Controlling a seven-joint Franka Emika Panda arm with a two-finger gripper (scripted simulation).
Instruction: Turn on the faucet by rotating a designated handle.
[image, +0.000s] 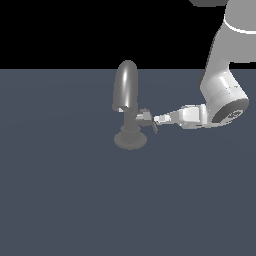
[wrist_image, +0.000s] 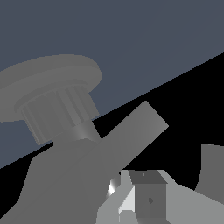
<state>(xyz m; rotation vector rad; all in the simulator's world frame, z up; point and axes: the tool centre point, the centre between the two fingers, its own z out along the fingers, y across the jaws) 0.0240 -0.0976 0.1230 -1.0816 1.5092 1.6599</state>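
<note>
Grey handle (image: 146, 118) right at the jaws' tips, their opening impossible to tell.

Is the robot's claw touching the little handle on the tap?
Touching, it seems. In the exterior view the gripper tip meets the handle beside the faucet stem, no gap showing. The wrist view is too close to confirm.
</note>
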